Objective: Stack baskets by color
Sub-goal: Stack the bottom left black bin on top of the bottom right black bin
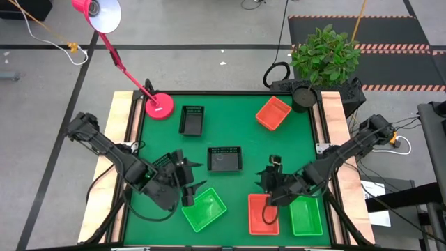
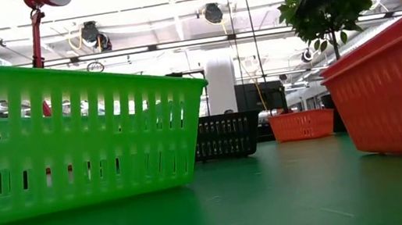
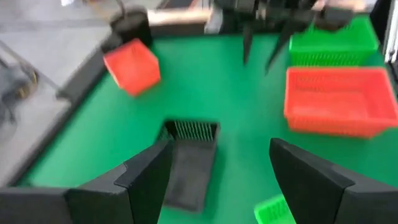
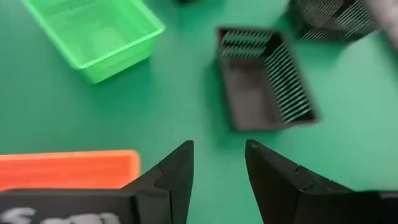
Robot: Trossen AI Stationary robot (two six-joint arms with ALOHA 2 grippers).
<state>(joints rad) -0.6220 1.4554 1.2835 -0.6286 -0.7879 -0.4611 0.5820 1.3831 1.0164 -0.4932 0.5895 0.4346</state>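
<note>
Seven baskets rest on their bottoms on the green table. Black baskets point(image 1: 191, 120) point(image 1: 224, 159) sit at the far left, mid-table and under my left arm, and a red-orange one point(image 1: 272, 113) sits at the far right. Along the near edge stand a green basket point(image 1: 204, 209), a red-orange basket point(image 1: 263, 213) and another green basket point(image 1: 305, 215). My left gripper point(image 1: 194, 178) hovers open just beyond the near-left green basket, facing the middle black basket point(image 3: 189, 162). My right gripper point(image 1: 268, 174) hovers open above the near red-orange basket's far end point(image 4: 68, 168), also facing that black basket point(image 4: 264, 81). Neither holds anything.
A pink lamp base point(image 1: 159, 106) stands at the far left corner, its arm leaning out past the table. A potted plant point(image 1: 324, 56) stands beyond the far right corner. Wooden rails point(image 1: 120, 139) border the left and right sides. Bare green mat lies between the black baskets.
</note>
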